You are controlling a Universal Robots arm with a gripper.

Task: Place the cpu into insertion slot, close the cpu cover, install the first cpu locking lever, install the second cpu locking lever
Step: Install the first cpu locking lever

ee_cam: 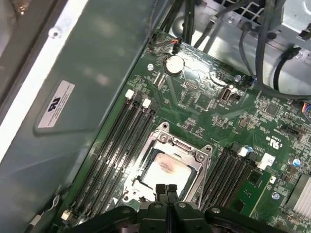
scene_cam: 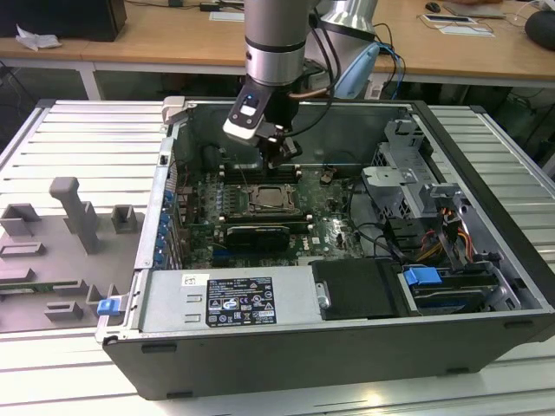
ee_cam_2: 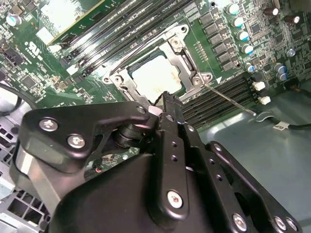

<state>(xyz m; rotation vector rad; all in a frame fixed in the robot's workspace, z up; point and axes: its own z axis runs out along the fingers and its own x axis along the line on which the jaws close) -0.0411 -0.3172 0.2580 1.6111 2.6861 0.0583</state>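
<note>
Socket area, counted

There was one gripper; just ahead of its tips sat one cpu under one cpu cover, two banks of memory slots flanked them, and one coin cell lay farther out.

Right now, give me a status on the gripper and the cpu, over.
Gripper shut, empty, fingers at socket edge. Cpu seated in insertion slot, cpu cover flat over it. Thin lever rod juts across memory slots.

The cpu lies, seemingly under the cpu cover, between memory slots inside the open case.
</note>
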